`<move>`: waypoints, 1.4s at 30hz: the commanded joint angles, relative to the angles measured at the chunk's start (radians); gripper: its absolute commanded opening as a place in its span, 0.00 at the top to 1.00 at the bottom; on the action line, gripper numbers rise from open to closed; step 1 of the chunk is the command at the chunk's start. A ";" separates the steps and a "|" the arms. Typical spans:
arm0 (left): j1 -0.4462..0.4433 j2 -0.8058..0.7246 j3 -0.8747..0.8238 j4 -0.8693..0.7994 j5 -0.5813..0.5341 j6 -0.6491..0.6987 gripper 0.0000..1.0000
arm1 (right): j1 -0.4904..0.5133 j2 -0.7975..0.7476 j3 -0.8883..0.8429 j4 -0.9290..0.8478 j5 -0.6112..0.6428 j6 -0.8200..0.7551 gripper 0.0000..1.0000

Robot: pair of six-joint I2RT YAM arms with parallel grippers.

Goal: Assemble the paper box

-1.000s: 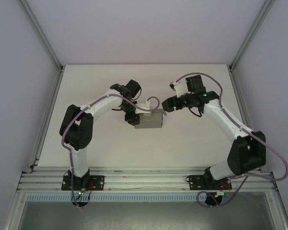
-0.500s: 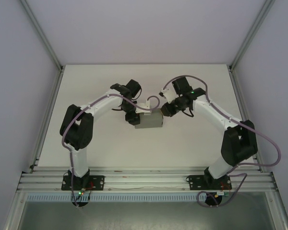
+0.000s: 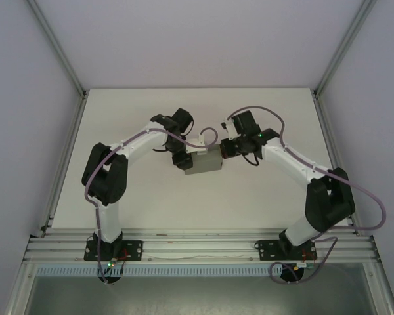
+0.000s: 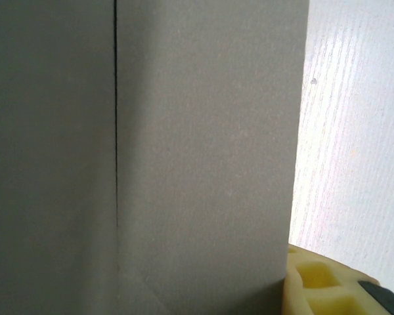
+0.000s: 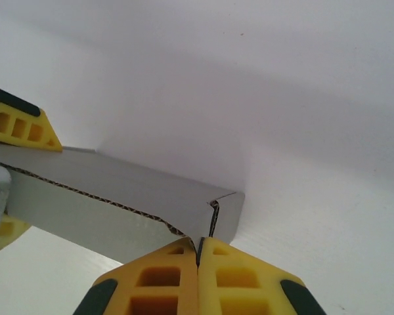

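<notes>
t=now | over the last second the right gripper (image 3: 224,149) swung in, fingers pressed together against the right end of the small low grey cardboard paper box (image 3: 203,164) | left gripper (image 3: 184,157) pinches its left end | box mid white table (image 3: 249,197), now slightly skewed | we judge an end-flap press is starting

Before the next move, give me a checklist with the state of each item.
1. Left gripper clamped on the box: ok. The right wrist view shows a yellow finger on either side of its far end.
2. Right gripper closed: ok. Its fingers meet at the box's near corner.
3. Cardboard pinched between the right fingers: cannot tell.
4. Box folded into a low box shape: ok.
5. Box resting flat on the table: cannot tell.
6. Grippers at opposite ends of the box: ok.
</notes>
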 commanded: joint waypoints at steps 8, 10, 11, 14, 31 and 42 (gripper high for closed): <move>0.002 0.030 0.019 0.062 -0.023 -0.030 0.58 | 0.033 -0.034 -0.201 0.205 0.097 0.048 1.00; 0.002 0.030 0.019 0.065 -0.025 -0.030 0.56 | 0.037 -0.035 -0.230 0.217 0.117 0.025 1.00; 0.002 0.030 0.019 0.069 -0.030 -0.036 0.56 | 0.039 -0.035 -0.243 0.221 0.116 0.006 1.00; 0.002 0.032 0.024 0.074 -0.035 -0.046 0.54 | 0.045 -0.046 -0.288 0.268 0.149 -0.022 1.00; -0.007 -0.217 -0.113 0.274 -0.174 -0.400 0.00 | 0.132 -0.068 -0.260 0.257 0.330 0.051 1.00; -0.010 -0.376 -0.359 0.378 -0.267 -0.760 0.40 | 0.185 -0.061 -0.219 0.187 0.451 0.121 1.00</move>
